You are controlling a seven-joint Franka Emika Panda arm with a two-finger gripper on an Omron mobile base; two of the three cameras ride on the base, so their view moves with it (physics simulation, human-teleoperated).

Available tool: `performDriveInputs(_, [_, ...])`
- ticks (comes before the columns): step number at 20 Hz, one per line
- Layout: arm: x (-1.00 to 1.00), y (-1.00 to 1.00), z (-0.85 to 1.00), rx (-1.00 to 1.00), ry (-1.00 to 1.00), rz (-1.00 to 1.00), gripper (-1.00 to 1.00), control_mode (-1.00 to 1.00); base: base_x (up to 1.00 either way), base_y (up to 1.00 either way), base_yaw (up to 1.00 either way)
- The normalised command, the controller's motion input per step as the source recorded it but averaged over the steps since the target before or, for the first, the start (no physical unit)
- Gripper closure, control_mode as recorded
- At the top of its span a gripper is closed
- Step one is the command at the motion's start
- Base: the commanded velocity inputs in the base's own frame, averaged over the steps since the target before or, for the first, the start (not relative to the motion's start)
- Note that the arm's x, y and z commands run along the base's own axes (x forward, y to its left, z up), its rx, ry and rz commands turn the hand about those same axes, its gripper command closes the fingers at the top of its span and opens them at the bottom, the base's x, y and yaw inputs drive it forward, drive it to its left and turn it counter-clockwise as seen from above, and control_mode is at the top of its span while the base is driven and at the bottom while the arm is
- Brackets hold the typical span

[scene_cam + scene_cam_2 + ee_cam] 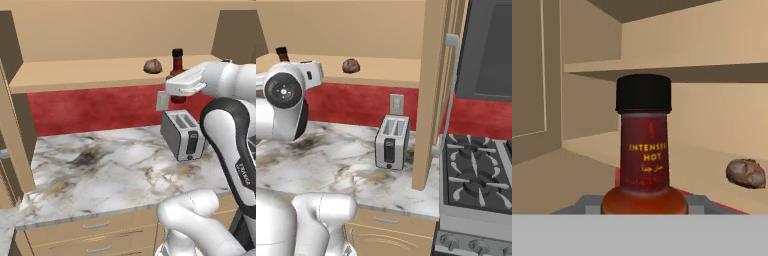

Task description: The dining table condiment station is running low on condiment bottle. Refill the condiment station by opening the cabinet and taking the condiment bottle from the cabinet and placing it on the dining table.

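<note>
Hand view puts the condiment bottle (643, 150) dead ahead of the tool (644, 210), so close that its base drops out of sight right where the tips (587, 204) come up on either side. It stands upright, long axis vertical, square to the tool's line of reach. There's just one arm here, so no question who's nearer.

From the left base view the bottle (177, 62) is in the air in front of the open cabinet's (100, 30) lower shelf, held by the white hand. A brown lumpy thing (153, 66) (bread roll, maybe?) sits just off to one side of the tool, apart from the bottle.

The tool is partly open, tips flanking the bottle's wide shoulder. They're pinching it, though the contact spot is cut off at the bottom of the hand view.

Looks-wise: slim dark-red glass, narrow neck, black cap, a red label with orange lettering reading "INTENSE HOT", and an orange-red bulge lower down.

The toaster (184, 134) sits on the marble surface (100, 165) below the tool.
</note>
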Motion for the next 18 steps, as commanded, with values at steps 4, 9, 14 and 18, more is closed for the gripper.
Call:
performDriveInputs(4, [0.0, -0.04, -0.06, 0.0, 0.0, 0.21, 1.0, -1.0, 0.0, 0.0, 0.0])
performDriveInputs(9, [0.0, 0.0, -0.17, 0.0, 0.0, 0.17, 1.0, -1.0, 0.0, 0.0, 0.0])
performDriveInputs(14, [0.0, 0.0, -0.04, -0.01, 0.0, 0.04, 1.0, -1.0, 0.0, 0.0, 0.0])
performDriveInputs(18, [-0.08, 0.04, -0.06, -0.03, -0.02, 0.0, 1.0, 1.0, -0.11, 0.05, 0.0])
